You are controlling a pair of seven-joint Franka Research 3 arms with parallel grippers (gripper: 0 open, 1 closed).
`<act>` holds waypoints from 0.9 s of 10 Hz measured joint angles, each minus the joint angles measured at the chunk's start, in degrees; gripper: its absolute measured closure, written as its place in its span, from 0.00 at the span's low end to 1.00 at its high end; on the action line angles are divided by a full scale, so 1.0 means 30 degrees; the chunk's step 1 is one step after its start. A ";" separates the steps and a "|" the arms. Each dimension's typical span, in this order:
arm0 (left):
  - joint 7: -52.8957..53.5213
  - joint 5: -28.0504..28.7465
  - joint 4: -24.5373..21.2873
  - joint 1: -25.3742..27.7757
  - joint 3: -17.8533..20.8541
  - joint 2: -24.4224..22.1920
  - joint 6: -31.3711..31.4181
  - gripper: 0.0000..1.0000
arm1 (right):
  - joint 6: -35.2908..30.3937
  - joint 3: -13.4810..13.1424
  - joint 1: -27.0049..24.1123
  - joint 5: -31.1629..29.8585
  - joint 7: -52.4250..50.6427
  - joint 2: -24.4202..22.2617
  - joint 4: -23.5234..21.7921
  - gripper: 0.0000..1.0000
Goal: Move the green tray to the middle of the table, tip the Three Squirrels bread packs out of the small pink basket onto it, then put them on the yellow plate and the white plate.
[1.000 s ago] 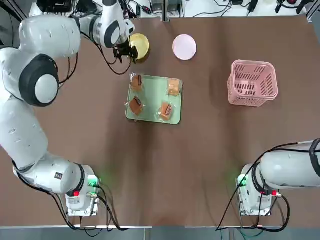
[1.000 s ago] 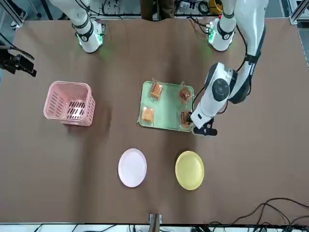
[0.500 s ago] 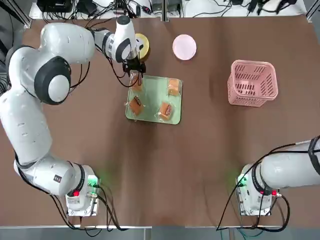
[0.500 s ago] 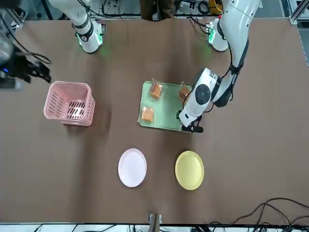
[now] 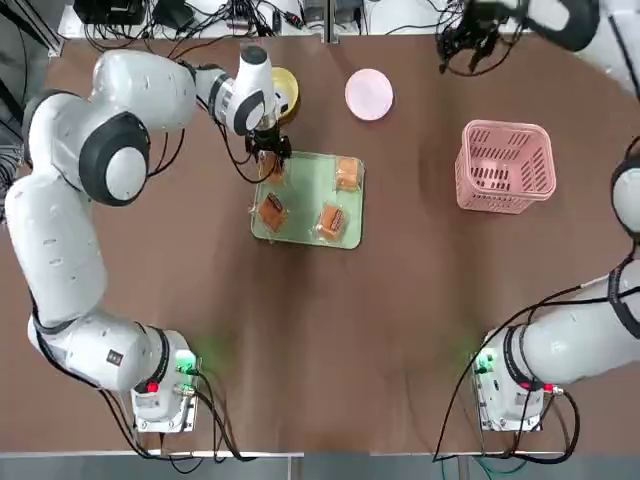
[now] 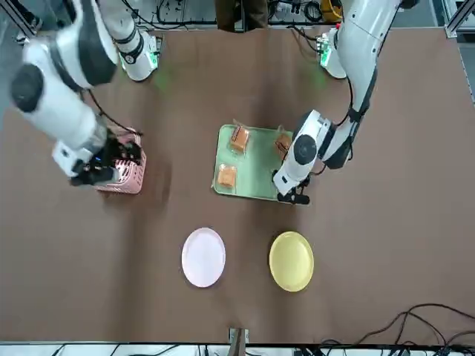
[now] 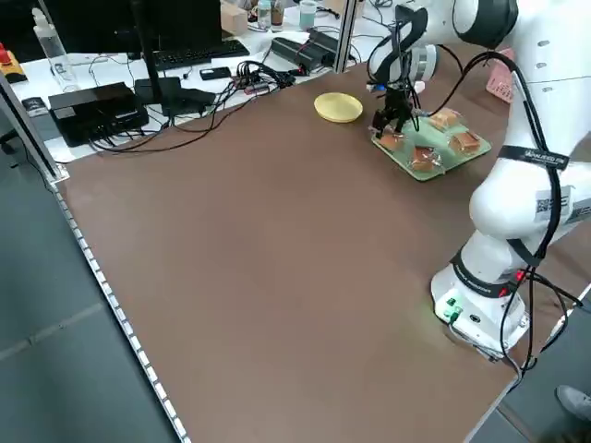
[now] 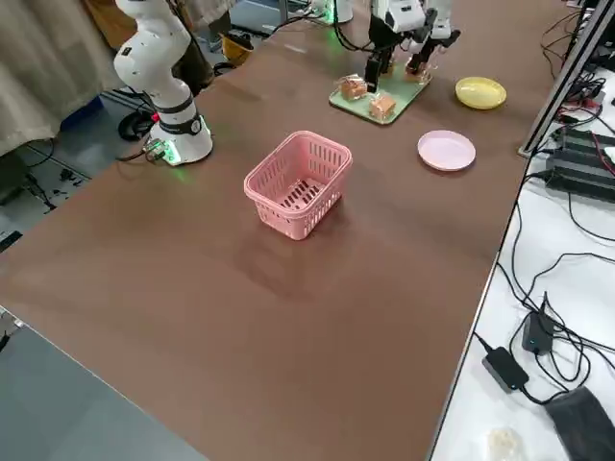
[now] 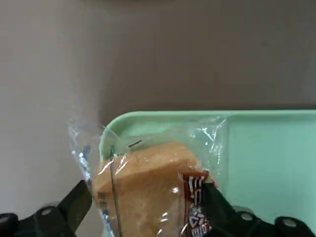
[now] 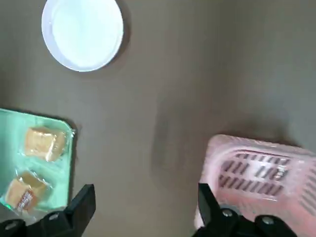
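At mid-table the green tray (image 5: 308, 199) lies flat with four Three Squirrels bread packs (image 5: 334, 219) on it. Left gripper (image 5: 270, 151) is down at the tray's far-left corner, fingers spread wide either side of the pack (image 9: 148, 187) there, not closed on it. Yellow plate (image 5: 283, 92) and white plate (image 5: 369, 94) sit bare near the table's far edge. Small pink basket (image 5: 505, 166) stands upright toward the right edge. Right gripper (image 5: 470, 30) hangs above the far edge, fingers apart, empty.
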 joint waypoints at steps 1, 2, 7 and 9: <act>-0.0190 0.0203 0.0001 -0.0152 -0.0006 0.0212 0.0245 0.00 | 0.1566 0.0015 0.1054 0.0015 0.1400 0.0247 -0.0887 0.07; -0.0251 0.0366 0.0002 -0.0192 0.0003 0.0415 0.0399 0.00 | 0.3265 0.0026 0.2153 0.0019 0.2745 0.0467 -0.1947 0.07; -0.0258 0.0773 0.0125 -0.0173 0.0055 0.0726 0.0633 0.00 | 0.8654 0.0005 0.5334 0.0026 0.7194 0.3221 -0.3748 0.07; -0.0258 0.0838 0.0517 -0.0069 0.0138 0.0633 0.0635 0.00 | 0.9867 0.0005 0.6260 0.0025 0.8860 0.4449 -0.3626 0.07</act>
